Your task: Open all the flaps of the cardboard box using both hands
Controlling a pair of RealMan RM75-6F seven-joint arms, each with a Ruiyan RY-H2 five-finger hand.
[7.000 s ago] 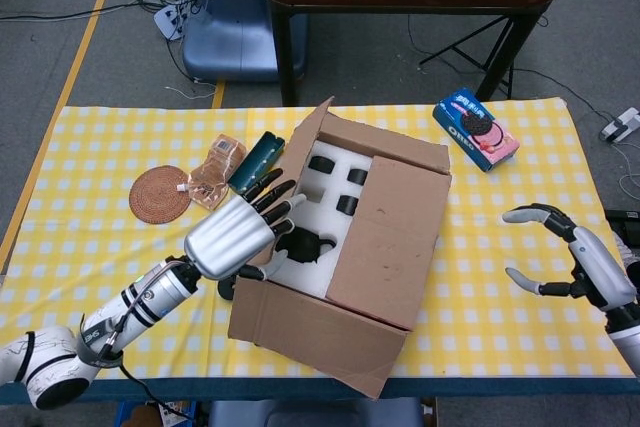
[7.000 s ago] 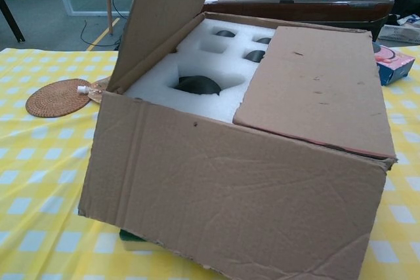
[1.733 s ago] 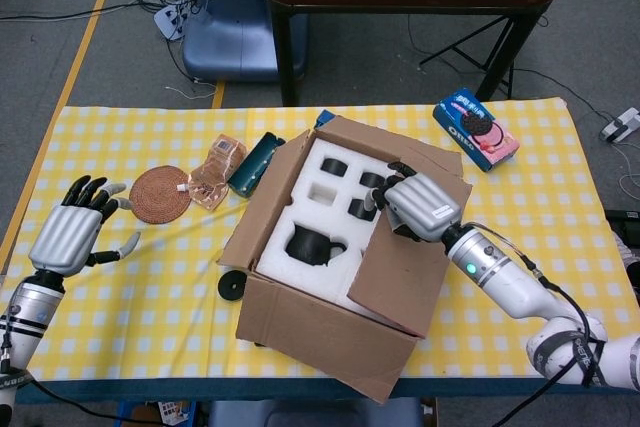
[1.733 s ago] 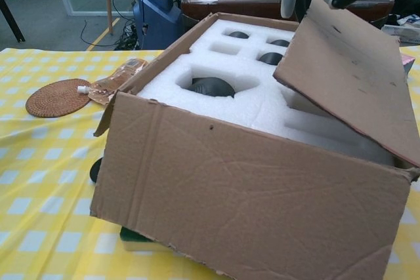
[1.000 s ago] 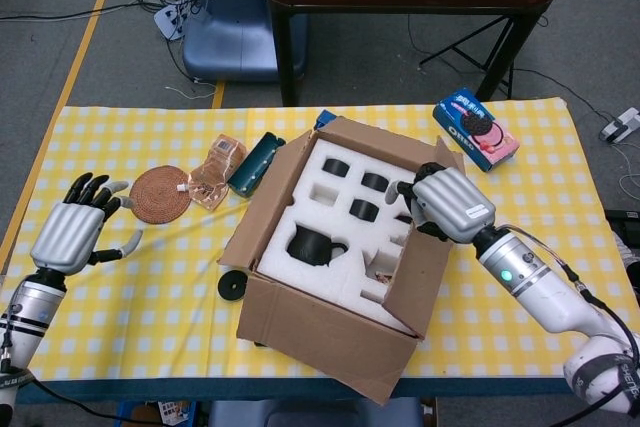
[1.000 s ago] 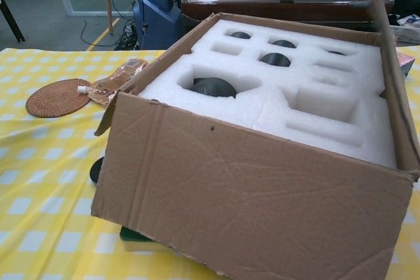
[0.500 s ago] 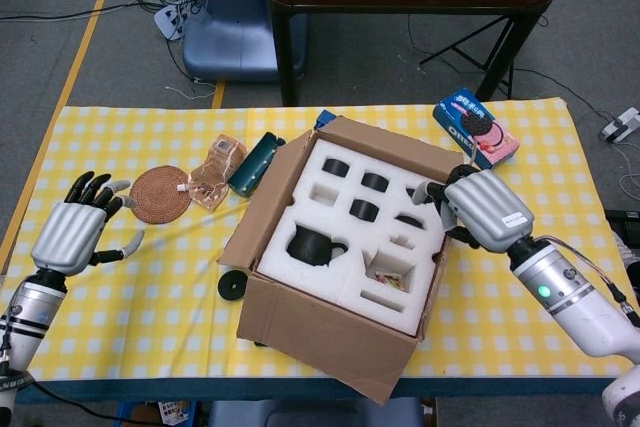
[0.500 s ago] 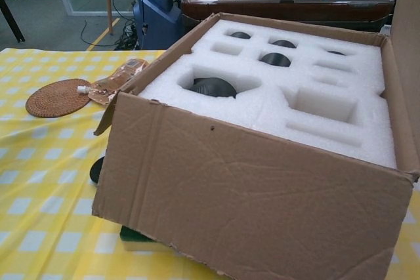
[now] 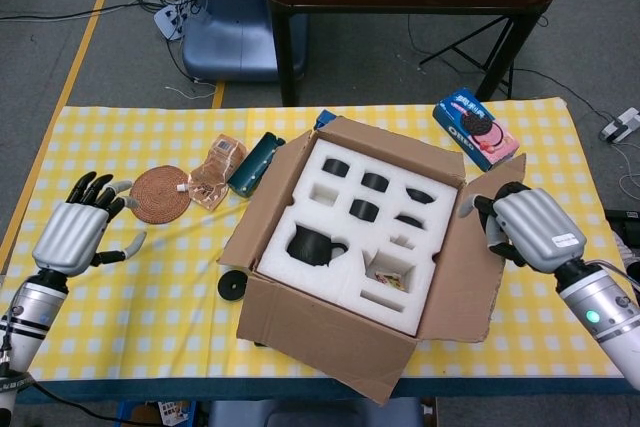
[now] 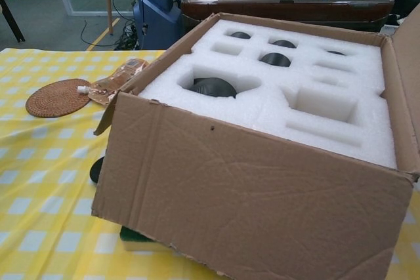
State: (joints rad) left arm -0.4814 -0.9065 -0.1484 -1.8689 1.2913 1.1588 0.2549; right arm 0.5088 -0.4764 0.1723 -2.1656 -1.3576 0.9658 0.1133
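The cardboard box (image 9: 340, 277) is seen in the middle of the table (image 9: 140, 277), its flaps folded outward. A white foam insert (image 9: 350, 237) is fitted inside; a dark teapot (image 9: 308, 245) and several dark cups (image 9: 374, 182) are set in its cut-outs. The right flap (image 9: 468, 267) is touched at its outer edge by the right robot hand (image 9: 530, 229), fingers curled. The left robot hand (image 9: 75, 232) is held wide and empty, well apart from the box, near a woven coaster (image 9: 158, 194).

Left hand (image 9: 70, 234) raised, fingers (image 9: 92, 188) spread; right hand (image 9: 530, 230) curled.
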